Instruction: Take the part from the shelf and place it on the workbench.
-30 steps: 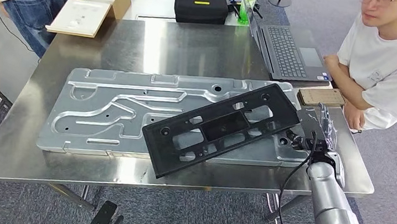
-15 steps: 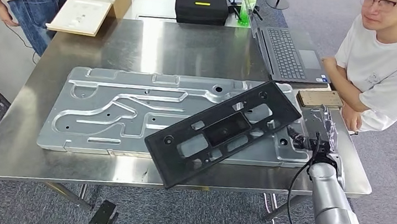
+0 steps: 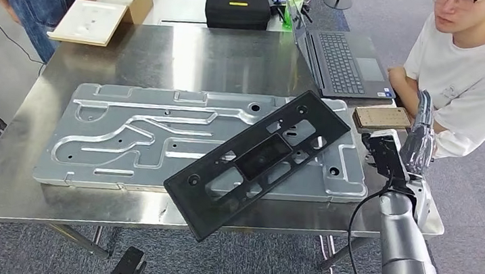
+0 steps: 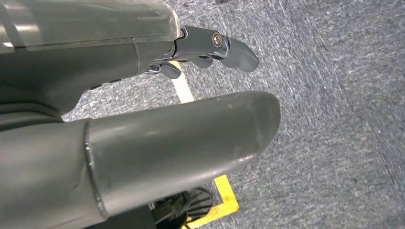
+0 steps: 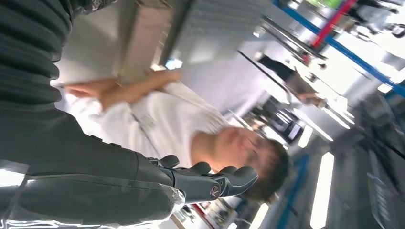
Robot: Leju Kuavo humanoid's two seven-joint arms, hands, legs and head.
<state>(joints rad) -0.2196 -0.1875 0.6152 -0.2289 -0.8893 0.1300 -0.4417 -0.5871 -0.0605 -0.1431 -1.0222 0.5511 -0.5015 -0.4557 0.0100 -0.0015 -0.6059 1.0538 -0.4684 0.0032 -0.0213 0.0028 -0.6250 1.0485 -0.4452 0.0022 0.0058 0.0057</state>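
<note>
- Lifted clear since a second ago, my right robot hand (image 3: 421,137) now stands raised beside the worktop's (image 3: 133,51) right edge, fingers straight and slightly apart, holding nothing; earlier it sat low against the end of the black part (image 3: 261,159).
- Black part lies flat and aslant on the silver stamped panel (image 3: 131,132), one end near the laptop (image 3: 343,62), the other corner overhanging the worktop's front edge.
- My left robot hand (image 4: 210,45) hangs over the carpet, fingers loosely extended, gripping nothing.
- Seated person in a white shirt (image 3: 471,72) rests folded arms at the right corner, near the raised hand.
- I judge the part to be a stiff moulded frame, long and fairly light, with a matte surface that should not slip much.
- Its many cut-outs offer edges to hook fingers through; a hold near the middle would balance it better than one at an end.
- Overhanging corner could tip if nudged, I reckon.
</note>
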